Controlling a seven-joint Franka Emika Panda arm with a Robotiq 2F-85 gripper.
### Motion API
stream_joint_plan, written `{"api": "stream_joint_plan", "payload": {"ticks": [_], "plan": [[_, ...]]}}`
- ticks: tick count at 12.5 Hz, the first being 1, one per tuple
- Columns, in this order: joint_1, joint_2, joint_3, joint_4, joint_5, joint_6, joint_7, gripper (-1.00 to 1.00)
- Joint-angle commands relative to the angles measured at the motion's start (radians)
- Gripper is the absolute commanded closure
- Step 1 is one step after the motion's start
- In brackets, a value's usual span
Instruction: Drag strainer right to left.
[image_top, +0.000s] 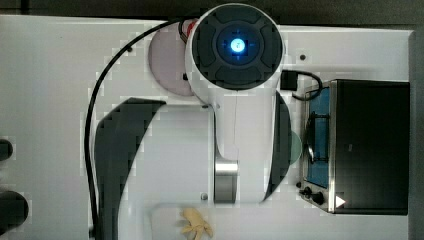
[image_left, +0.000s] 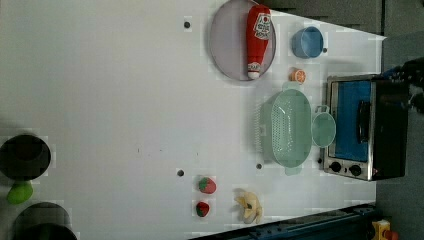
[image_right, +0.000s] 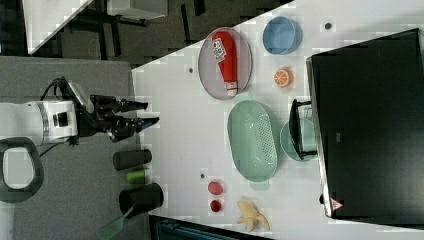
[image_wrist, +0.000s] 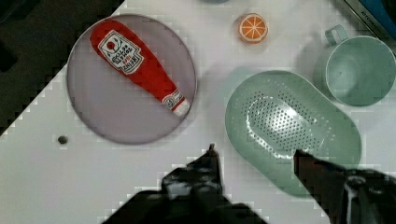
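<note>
Strainer sits empty on the white table, just beside the mint cup, which stands against the toaster oven. In the right view the strainer's long axis runs up-down in the frame, roughly parallel to the oven front. The cup is on the right view's right of it, open table on the right view's left.

Gripper hangs well apart from the strainer, toward the right view's left, high off the table by my read. Its jaws are spread and nothing is between them. In the wrist view the gripper looks down with the strainer partly between and beyond the two fingertips, not touching it. Judgement: the arm must travel toward the strainer and descend, then hook a rim; the near long rim looks the easiest catch.

Containers:
- strainer: nothing in it, holes show across the bottom
- mint cup: empty, handle visible in the wrist view
- grey plate: holds the ketchup bottle lying flat
- blue bowl: looks empty
- dark cups at the left view's left edge: contents unclear

Loose items: orange slice near the strainer's upper end in the right view, two strawberries and a banana past its lower end.

Risk guess: the drag path looks clear of these, plate closest.
</note>
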Motion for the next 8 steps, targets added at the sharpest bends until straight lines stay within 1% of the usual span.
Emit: {"api": "stream_joint_plan", "payload": {"ticks": [1, 3, 5, 8], "plan": [[-0.025, -0.562, -0.05, -0.302, -0.047, -0.251, 0.083, -0.6], [-0.025, -0.56, -0.049, -0.313, -0.046, -0.248, 0.083, -1.0], [-0.024, -0.545, -0.046, -0.353, -0.046, -0.224, 0.097, -1.0], [-0.024, -0.491, -0.043, -0.463, -0.046, -0.122, 0.139, -1.0]]}}
